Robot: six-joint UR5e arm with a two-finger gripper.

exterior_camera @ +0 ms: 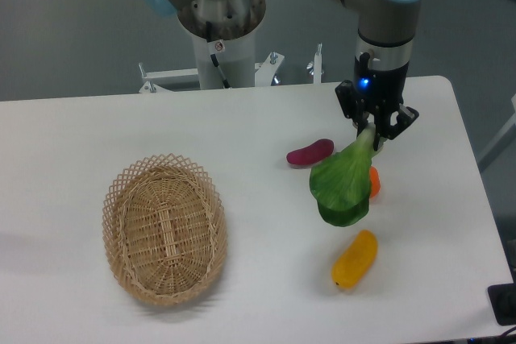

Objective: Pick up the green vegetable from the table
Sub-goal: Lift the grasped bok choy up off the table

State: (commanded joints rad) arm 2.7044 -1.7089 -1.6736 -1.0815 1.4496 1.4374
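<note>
The green vegetable (341,186) hangs in the air above the white table (242,134), its broad dark-green leaf pointing down and left. Its pale stem runs up into my gripper (373,135), which is shut on it. The gripper points straight down over the right part of the table. The leaf hides most of a small orange fruit (373,182) behind it.
A purple-red oblong vegetable (310,152) lies just left of the hanging leaf. A yellow oblong fruit (355,259) lies below it near the front edge. A woven wicker basket (164,228) stands at the front left. The robot base (219,30) rises behind the table.
</note>
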